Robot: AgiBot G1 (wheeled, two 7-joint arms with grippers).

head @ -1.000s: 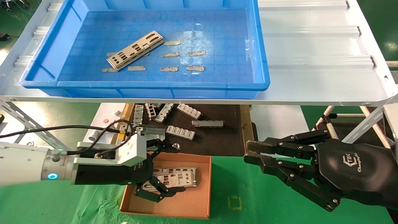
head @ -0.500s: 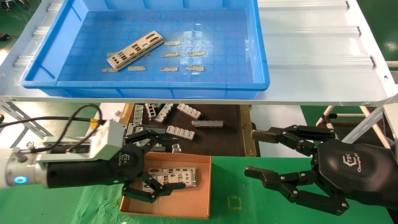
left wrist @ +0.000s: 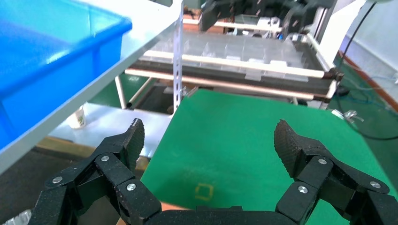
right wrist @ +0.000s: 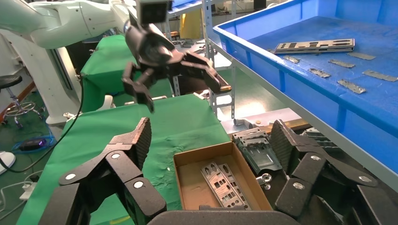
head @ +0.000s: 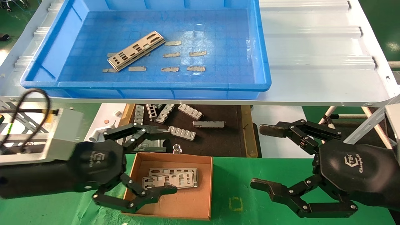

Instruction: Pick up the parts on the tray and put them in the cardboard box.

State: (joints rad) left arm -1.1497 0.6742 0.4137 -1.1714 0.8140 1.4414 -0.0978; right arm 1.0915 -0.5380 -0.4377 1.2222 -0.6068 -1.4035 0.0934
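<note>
**Both claws spread empty at the cardboard box; one part lying in the tray**

- Left gripper (head: 167, 163): hanging over the near-left corner of the cardboard box (head: 200, 209), fingers spread wide, gripping nothing. Its lower finger is crossing the box's left wall and covering the near-left end of the plates inside. The arm behind it is running off the left edge of the head view.
- Parts in box (head: 175, 178): two punched metal plates, overlapping, lying flat on the box floor, just beyond and right of the left gripper's lower fingertip. Their left ends are partly hidden; whether the finger is touching them cannot be told.
- Right gripper (head: 261, 156): hovering to the right of the box, well apart from it, jaws wide, holding nothing. Its wrist is being cut off at the right edge.
- Part in tray (head: 136, 50): one plate lying diagonally on the grid floor of the blue tray (head: 156, 85), on the white shelf above and beyond both grippers, among tan tape strips (head: 170, 69).
- Ribbed metal blocks (head: 182, 132): lying on the dark mat beyond the box, partly hidden under the shelf edge.
</note>
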